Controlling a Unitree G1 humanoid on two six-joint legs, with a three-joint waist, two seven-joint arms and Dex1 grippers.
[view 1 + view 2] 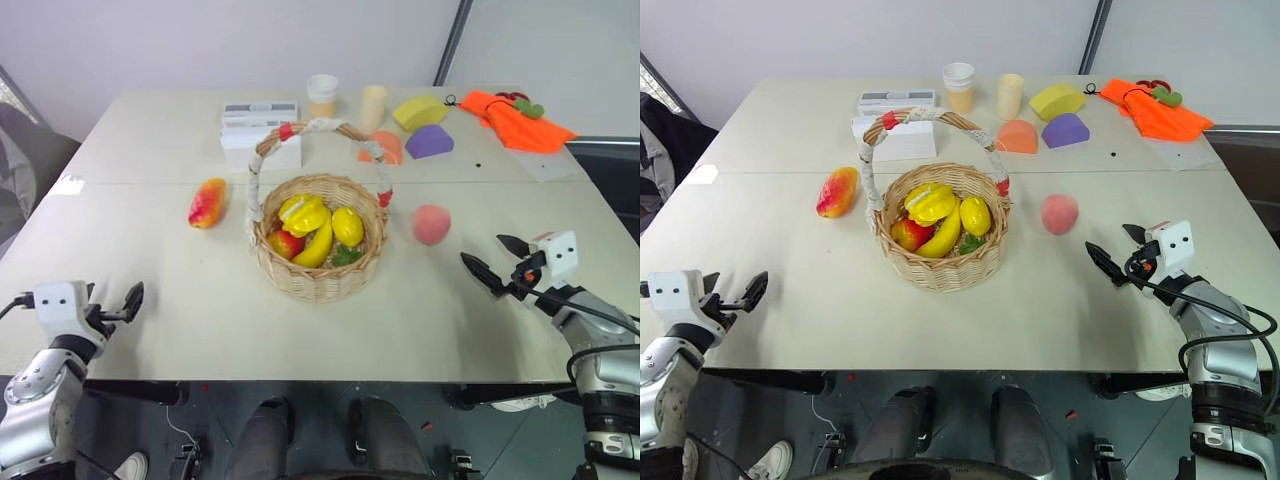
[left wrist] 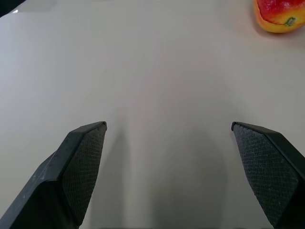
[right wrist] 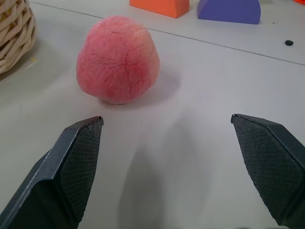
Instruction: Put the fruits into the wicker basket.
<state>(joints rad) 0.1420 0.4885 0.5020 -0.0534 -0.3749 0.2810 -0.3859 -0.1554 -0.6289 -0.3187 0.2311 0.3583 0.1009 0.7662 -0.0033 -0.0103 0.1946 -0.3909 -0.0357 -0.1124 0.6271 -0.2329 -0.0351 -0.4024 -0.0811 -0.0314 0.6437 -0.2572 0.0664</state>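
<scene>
The wicker basket stands mid-table and holds several yellow and red toy fruits. An oval red-yellow mango lies on the table to its left, and a round pink peach to its right. My left gripper hovers open near the front left edge, well short of the mango. My right gripper is open at the front right. It points toward the peach, which sits a little ahead of its fingertips. Nothing is between either pair of fingers.
Along the back of the table are a white box, a paper cup, a cream cylinder, a yellow wedge, a purple dome and an orange dome. An orange cloth lies at the back right.
</scene>
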